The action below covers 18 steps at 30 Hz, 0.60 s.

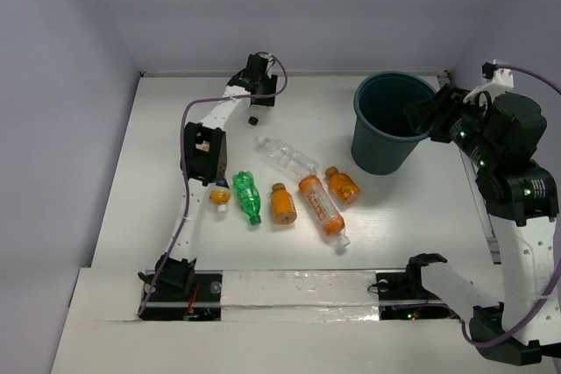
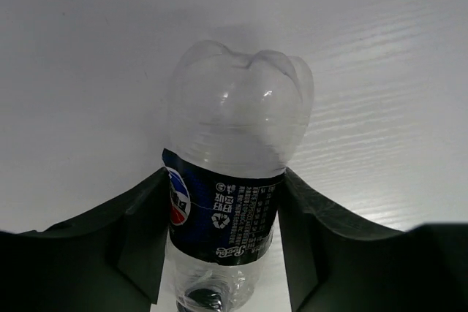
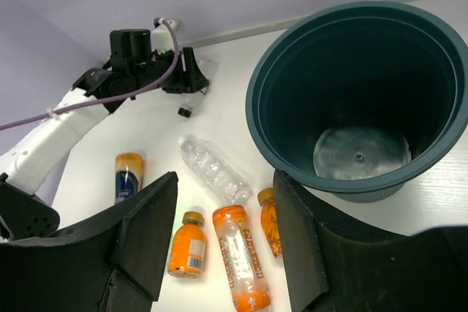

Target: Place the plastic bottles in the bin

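White worktop, lilac-grey walls. Left pincer at far edge, closed on dark-labelled bottle, pads against label both sides. Bottle's long axis runs far-to-near: cap toward near edge, base toward far wall. Right pincer spread, empty, above bin near far right corner. Mid-worktop: green bottle, clear bottle lying diagonal, four orange bottles lying flat.

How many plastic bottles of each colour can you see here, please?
Orange bottles: 4
Green bottle: 1
Clear bottle: 1
Clear dark-labelled bottle: 1
Total: 7
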Motion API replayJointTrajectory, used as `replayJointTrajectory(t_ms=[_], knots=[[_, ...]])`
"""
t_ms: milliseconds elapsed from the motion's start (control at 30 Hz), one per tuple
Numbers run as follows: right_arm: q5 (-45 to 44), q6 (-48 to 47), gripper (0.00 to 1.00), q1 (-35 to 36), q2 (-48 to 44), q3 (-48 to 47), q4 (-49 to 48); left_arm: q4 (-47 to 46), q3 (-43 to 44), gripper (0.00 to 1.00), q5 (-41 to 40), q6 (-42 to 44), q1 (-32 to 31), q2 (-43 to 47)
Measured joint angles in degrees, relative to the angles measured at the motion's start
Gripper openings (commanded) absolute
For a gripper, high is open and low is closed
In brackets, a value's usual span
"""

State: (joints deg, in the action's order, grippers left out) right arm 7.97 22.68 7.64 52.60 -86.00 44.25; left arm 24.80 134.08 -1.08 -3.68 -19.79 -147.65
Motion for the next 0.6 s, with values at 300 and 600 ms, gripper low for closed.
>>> replayJointTrajectory(t_ms=[300,600], knots=[[0.26,0.02,0.59,0.02,-0.11,0.00,0.50,-0.90,0.00,0.34,0.17,-1.84,0.04,2.75],[0.61,1.16,0.56,0.00,-3.08,1.05,-0.11,-17.18,-12.39,0.32,19.41,-19.76,-2.69,35.15]])
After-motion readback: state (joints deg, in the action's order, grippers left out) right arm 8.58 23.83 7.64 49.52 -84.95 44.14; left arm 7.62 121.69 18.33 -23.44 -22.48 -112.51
